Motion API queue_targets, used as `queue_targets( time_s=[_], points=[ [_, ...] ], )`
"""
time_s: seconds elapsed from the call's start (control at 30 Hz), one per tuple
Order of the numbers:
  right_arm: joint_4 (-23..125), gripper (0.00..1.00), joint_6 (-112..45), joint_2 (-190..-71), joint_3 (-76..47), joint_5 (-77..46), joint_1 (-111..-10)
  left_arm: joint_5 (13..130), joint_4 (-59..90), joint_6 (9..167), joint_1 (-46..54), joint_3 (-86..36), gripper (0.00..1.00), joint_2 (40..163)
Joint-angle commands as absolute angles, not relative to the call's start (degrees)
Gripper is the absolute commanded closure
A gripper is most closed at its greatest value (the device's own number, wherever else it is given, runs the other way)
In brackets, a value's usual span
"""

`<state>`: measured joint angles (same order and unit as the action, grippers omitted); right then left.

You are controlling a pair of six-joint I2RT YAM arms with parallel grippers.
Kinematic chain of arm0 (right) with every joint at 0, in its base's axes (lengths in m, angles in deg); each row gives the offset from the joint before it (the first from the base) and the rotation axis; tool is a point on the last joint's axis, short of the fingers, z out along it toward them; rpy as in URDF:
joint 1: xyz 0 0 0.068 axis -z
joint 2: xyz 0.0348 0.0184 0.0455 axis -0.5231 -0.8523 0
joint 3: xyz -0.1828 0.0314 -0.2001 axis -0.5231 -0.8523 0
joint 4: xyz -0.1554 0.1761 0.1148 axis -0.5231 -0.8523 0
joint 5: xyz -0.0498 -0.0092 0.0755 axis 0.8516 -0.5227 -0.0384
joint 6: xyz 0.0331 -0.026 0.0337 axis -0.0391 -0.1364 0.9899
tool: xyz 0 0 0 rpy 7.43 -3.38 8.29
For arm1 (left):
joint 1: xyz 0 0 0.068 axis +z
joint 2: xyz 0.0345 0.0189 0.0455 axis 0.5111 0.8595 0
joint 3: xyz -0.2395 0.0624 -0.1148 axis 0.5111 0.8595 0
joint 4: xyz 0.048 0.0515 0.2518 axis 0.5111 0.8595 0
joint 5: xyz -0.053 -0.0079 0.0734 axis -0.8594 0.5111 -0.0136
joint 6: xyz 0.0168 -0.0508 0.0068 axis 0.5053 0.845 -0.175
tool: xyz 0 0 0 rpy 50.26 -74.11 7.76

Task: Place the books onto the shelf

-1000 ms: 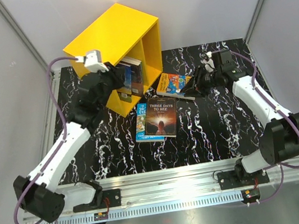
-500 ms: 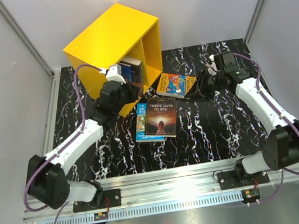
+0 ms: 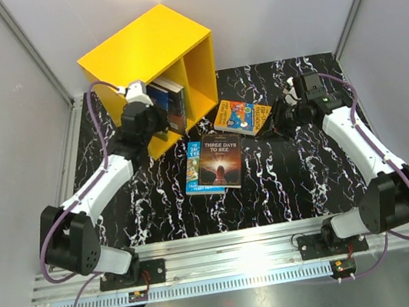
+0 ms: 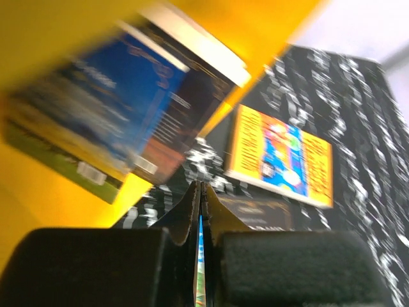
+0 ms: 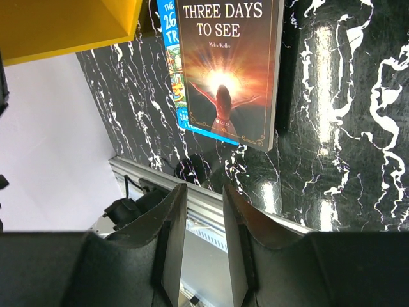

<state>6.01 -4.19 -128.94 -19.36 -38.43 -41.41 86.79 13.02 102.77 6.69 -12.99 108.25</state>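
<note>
The yellow shelf [image 3: 144, 54] stands at the back left, its two compartments facing right. Several books [image 3: 171, 102] lean in its left compartment; the left wrist view shows a blue one [image 4: 108, 102] and a dark one [image 4: 185, 112]. My left gripper [image 3: 158, 117] [image 4: 201, 187] is shut and empty just in front of them. An orange-yellow book [image 3: 240, 115] [image 4: 281, 157] lies on the table. A dark "Three Days to See" book [image 3: 220, 160] [image 5: 230, 70] lies on a blue book [image 3: 193, 172] [image 5: 170, 57]. My right gripper [image 3: 272, 125] [image 5: 204, 188] is open and empty beside the orange-yellow book.
The table top [image 3: 302, 177] is black marble pattern, with grey walls on three sides. An aluminium rail [image 3: 236, 254] carrying both arm bases runs along the near edge. The shelf's yellow wall [image 5: 64, 25] shows at the top left of the right wrist view.
My left gripper has shut and moved down at the shelf's left compartment. The shelf has shifted slightly left. The right gripper has narrowed a little and barely moved.
</note>
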Motion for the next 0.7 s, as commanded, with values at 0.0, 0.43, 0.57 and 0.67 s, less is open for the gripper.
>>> queue_targets(
  time_s=[0.0, 0.43, 0.57, 0.67],
  points=[
    [6.0, 0.63, -5.3, -128.8, -16.6, -37.9, -41.8, 90.8, 15.5, 103.1, 13.1, -12.1, 1.00, 106.3],
    [15.0, 0.15, -1.7, -137.1, -22.3, -41.8, -41.8, 88.6, 18.8, 104.2, 18.7, -13.8, 0.64, 102.9],
    [20.7, 0.04, -0.3, -141.3, -25.0, -44.6, -41.8, 84.7, 23.0, 106.9, 16.1, -17.9, 0.01, 104.4],
    [25.5, 0.04, 0.8, -144.2, -27.0, -47.1, -41.8, 85.1, 23.8, 105.5, 11.7, -17.9, 0.01, 104.1]
  ],
)
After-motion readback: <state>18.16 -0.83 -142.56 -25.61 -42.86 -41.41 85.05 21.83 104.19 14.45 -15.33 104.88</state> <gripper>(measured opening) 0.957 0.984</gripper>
